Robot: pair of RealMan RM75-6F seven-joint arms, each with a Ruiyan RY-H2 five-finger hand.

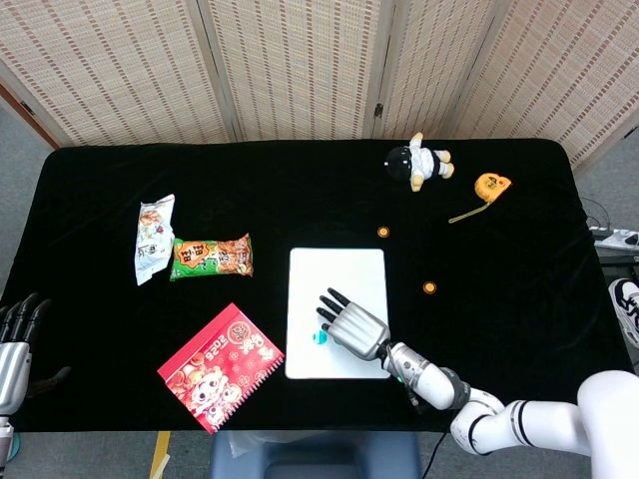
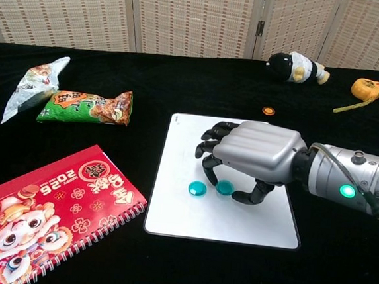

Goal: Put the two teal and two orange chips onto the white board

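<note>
Chest view: my right hand (image 2: 251, 159) hovers low over the white board (image 2: 182, 148), fingers curled and apart around one teal chip (image 2: 224, 187), the other teal chip (image 2: 197, 188) just beside it. Two orange chips (image 1: 383, 232) lie on the black table (image 1: 519, 249). My left hand (image 1: 15, 339) hangs open at the table's edge.

Woven folding screen panels (image 1: 300, 65) behind black-covered table (image 1: 90, 190). Grey floor (image 1: 20, 150) at both sides. Cables and shoe (image 1: 624, 299) far right.

Right hand (image 2: 251, 159) curled; left hand (image 1: 14, 344) open.
</note>
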